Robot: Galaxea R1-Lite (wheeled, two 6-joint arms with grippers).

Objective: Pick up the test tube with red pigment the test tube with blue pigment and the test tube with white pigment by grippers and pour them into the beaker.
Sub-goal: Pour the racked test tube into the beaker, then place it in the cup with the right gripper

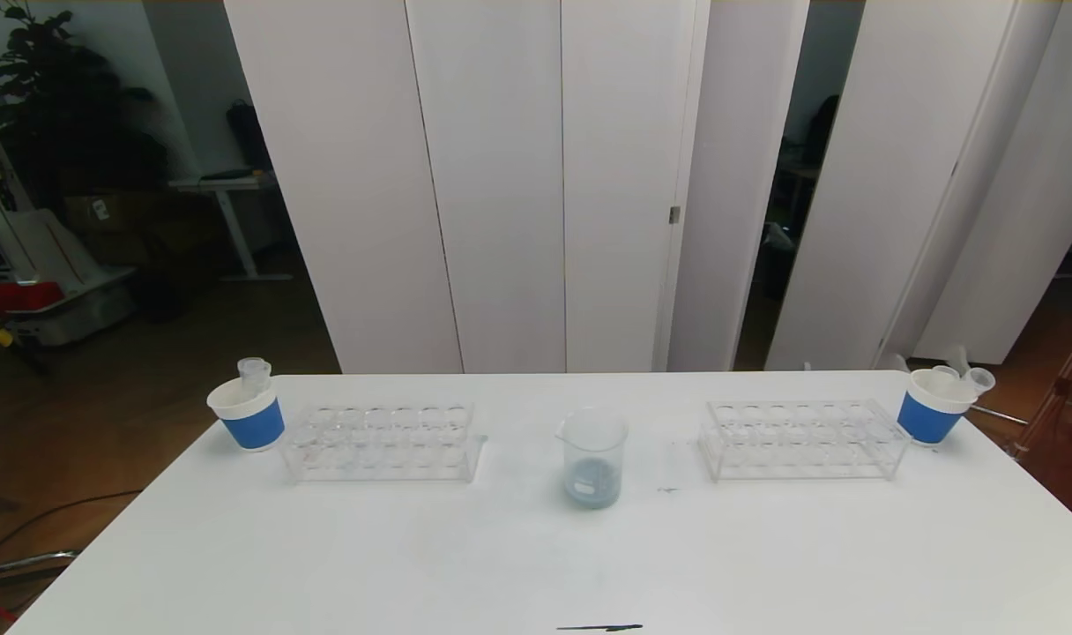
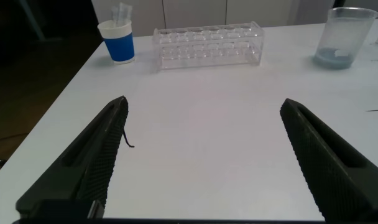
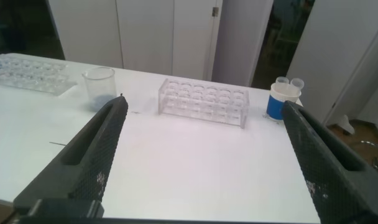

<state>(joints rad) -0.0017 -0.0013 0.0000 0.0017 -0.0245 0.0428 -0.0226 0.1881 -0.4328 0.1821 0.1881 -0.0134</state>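
At the centre of the white table [image 1: 536, 547] stands the beaker [image 1: 593, 456], upright, holding a shallow pale blue-grey layer at its bottom. A clear rack [image 1: 382, 442] lies to the left of the beaker and a second clear rack [image 1: 802, 438] to its right; both appear to hold no tubes. Beyond each rack, farther from the beaker, stands a blue-and-white paper cup: the left cup [image 1: 247, 412] holds one clear tube, the right cup [image 1: 933, 405] at least two. No coloured pigment is discernible in any of these tubes, so the blue and white pigment tubes cannot be identified separately. Judged from the mixed liquid in the beaker, pouring appears complete.

Risks from this state:
- An arm sweeping low toward the beaker could strike it and spill the mixture, since it stands free between the racks.
- A cup could tip if a gripper clips a tube, because the tubes project above the rims and lean outward.

Arm pose: neither arm appears in the head view; both are drawn back, well short of the beaker. The left gripper [image 2: 204, 165] hovers over bare table with its jaws spread wide and nothing between them. The right gripper [image 3: 201, 165] is likewise spread wide and unloaded, facing the beaker, the right rack and the right cup.
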